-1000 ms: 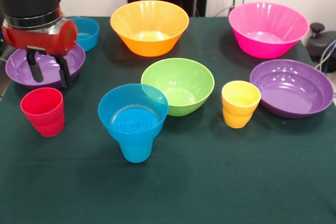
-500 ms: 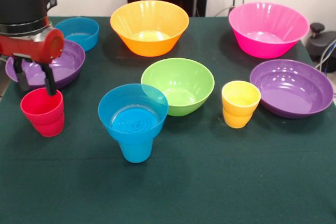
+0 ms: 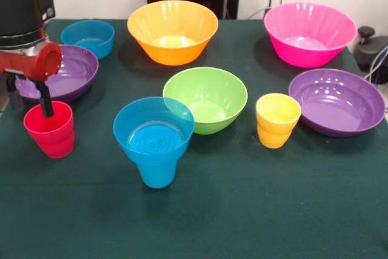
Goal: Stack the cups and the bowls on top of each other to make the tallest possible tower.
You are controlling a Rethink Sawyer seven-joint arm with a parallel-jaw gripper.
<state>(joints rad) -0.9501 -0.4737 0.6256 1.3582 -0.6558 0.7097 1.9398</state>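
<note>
My gripper (image 3: 29, 102) is open at the left edge, low over the red cup (image 3: 50, 130). One finger (image 3: 46, 106) reaches inside the cup's rim and the other hangs outside it to the left. The tower (image 3: 154, 137) is a small blue bowl (image 3: 154, 127) seated on a blue cup (image 3: 157, 174) at front centre. The yellow cup (image 3: 277, 120) stands right of the lime green bowl (image 3: 206, 98). Purple bowls sit at the left (image 3: 70, 74) and the right (image 3: 337, 101). At the back are another small blue bowl (image 3: 90, 37), the orange bowl (image 3: 173, 31) and the pink bowl (image 3: 310, 33).
All pieces stand on a dark green tablecloth (image 3: 254, 204). A black device (image 3: 371, 50) sits just off the table's right edge beside the pink bowl. The arm's red and black body covers part of the left purple bowl.
The gripper has moved left and down, from over the left purple bowl to the red cup, where one finger now dips inside the rim. The cups and bowls have not moved.
</note>
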